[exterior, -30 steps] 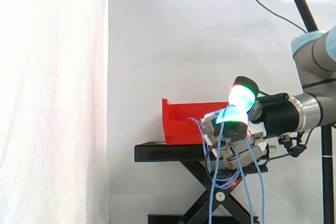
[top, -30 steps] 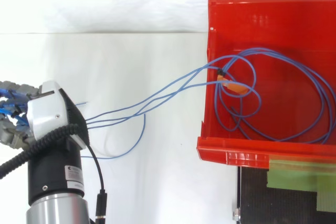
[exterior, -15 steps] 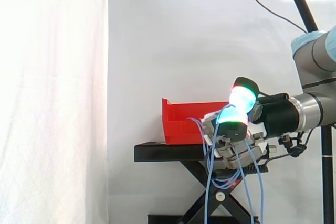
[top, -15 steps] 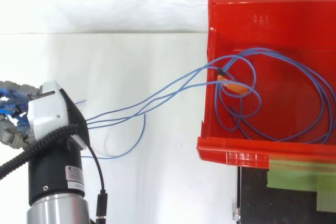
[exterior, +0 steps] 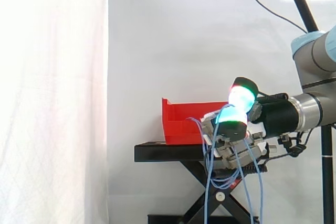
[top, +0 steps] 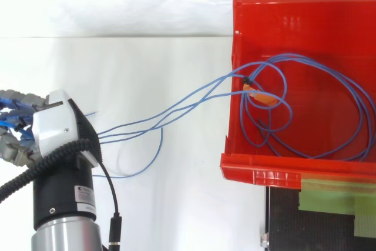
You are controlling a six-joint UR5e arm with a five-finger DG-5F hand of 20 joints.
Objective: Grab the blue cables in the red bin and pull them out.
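Side view: the hand sits at about 4 o'clock from the red bin, in front of the right part of the black scissor stand that carries the bin. Its fingers are curled round the blue cables, and the glowing pads point toward 10 o'clock. From the grip, several strands hang toward 6 o'clock, while others arc over to the bin's near edge.

Top view: the hand lies at 8 o'clock in the scene, with blue strands bunched among its bent fingers. The cables run from it toward 2 o'clock and cross the bin's left wall. Most of their length lies coiled in loops on the bin floor, around a small orange tag. One slack loop droops at 3 o'clock from the hand, outside the bin. Green tape crosses the stand at 5 o'clock.
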